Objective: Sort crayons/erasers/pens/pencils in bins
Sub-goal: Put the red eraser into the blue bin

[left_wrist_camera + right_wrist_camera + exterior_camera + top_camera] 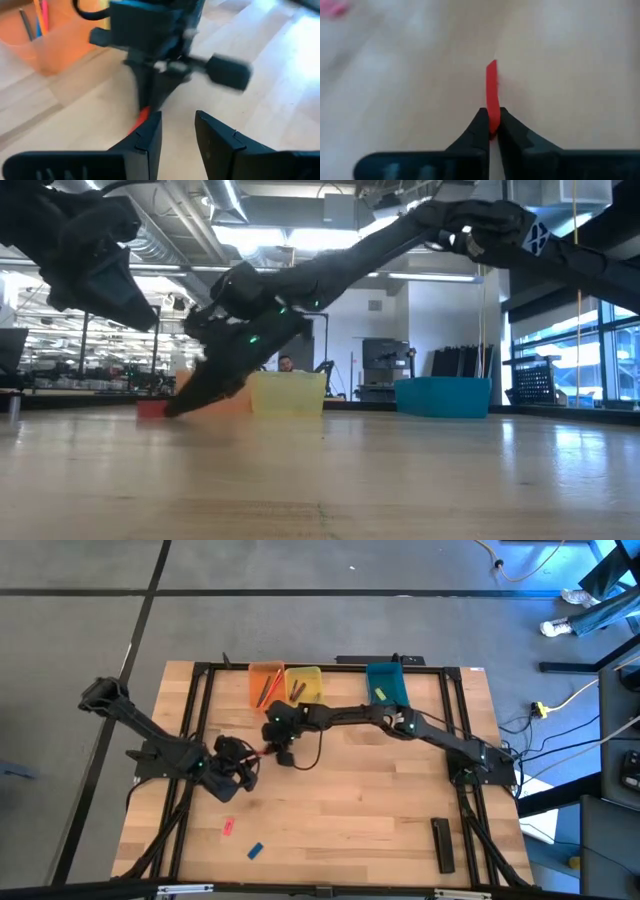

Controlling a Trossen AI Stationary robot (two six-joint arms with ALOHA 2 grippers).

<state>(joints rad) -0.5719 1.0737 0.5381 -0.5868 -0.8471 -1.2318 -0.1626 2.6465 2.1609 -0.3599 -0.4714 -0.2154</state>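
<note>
Clamped between the right pincer (490,131) fingers is a thin red item (492,92) — an eraser or crayon seen edge-on, I cannot tell which — low over the bare wooden worktop (400,820), just in front of the bins. Facing it from close by, the left pincer (178,135) hangs with its fingers apart and nothing between them.

Sorting looks partly done, as I judge it. The orange bin (264,686) already holds a few long pens or pencils, the yellow bin (304,683) a couple of items, and the teal bin (385,683) something small. Left to sort: the red piece in the grip, plus a pink eraser (228,827) and a blue eraser (255,851) lying near the front edge. A long black bar (442,843) rests at the right front.

Pale wood planks sit on a black frame — grey floor around, and a bright open workroom with windows beyond.
</note>
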